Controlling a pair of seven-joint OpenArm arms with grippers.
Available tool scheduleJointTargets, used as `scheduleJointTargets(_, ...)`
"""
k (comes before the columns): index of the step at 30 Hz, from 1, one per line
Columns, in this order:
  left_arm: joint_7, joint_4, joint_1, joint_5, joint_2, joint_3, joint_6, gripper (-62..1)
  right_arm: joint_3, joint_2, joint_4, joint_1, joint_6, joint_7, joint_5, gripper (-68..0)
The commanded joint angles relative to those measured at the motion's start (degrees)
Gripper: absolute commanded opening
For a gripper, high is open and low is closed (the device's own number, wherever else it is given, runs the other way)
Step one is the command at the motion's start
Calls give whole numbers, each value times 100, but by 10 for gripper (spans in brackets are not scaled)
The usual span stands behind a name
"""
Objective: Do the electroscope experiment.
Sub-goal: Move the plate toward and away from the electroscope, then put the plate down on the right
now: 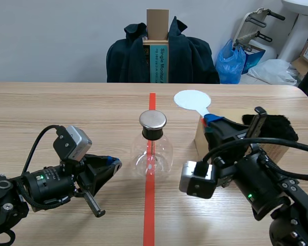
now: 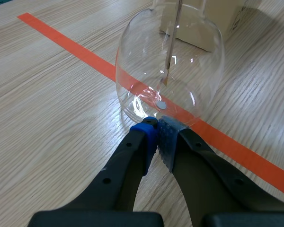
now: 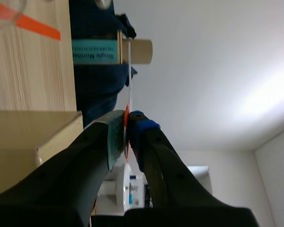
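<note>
Closed on nothing, my left gripper sits just beside the glass electroscope flask; my right gripper pinches what looks like a pale round paddle.

The glass flask with its metal cap stands on the orange-red tape line in the middle of the table. My left tool lies low just beside the flask, its tip toward the glass. My right tool pinches the handle of a pale round paddle, near the corner of a cardboard box that carries black fur. Beyond the table's far edge hangs 1 dark jacket.
</note>
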Motion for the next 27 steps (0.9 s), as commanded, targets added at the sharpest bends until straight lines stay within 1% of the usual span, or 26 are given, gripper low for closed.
scheduleJointTargets(1,-76,70,-28,-57,26,-11,11,-590,153,28,153,70,-103,-181,42,-669)
scheduleJointTargets(5,-76,70,-28,-57,26,-11,11,-590,267,50,153,33,-105,-553,39,-669)
scheduleJointTargets(8,-76,70,-28,-57,26,-11,11,-590,354,131,153,-90,-247,-625,70,-669)
scheduleJointTargets(9,-79,70,-28,-57,26,-11,11,-590,363,164,153,-131,-358,-623,122,-669)
scheduleJointTargets(10,-76,70,-28,-57,26,-11,11,-590,363,195,151,-177,-409,-627,186,-669)
scheduleJointTargets(13,-76,70,-28,-57,26,-11,11,-590,363,234,122,-289,-411,-638,299,-669)
scheduleJointTargets(17,-76,70,-28,-59,26,-11,11,-590,361,203,-46,-330,-409,-625,297,-669)
scheduleJointTargets(20,-76,70,-28,-59,28,-11,11,-590,361,179,-212,-313,-407,-509,297,-669)
scheduleJointTargets(27,-76,70,-28,-59,26,-11,11,-590,361,4,-634,-295,-404,-328,245,-669)
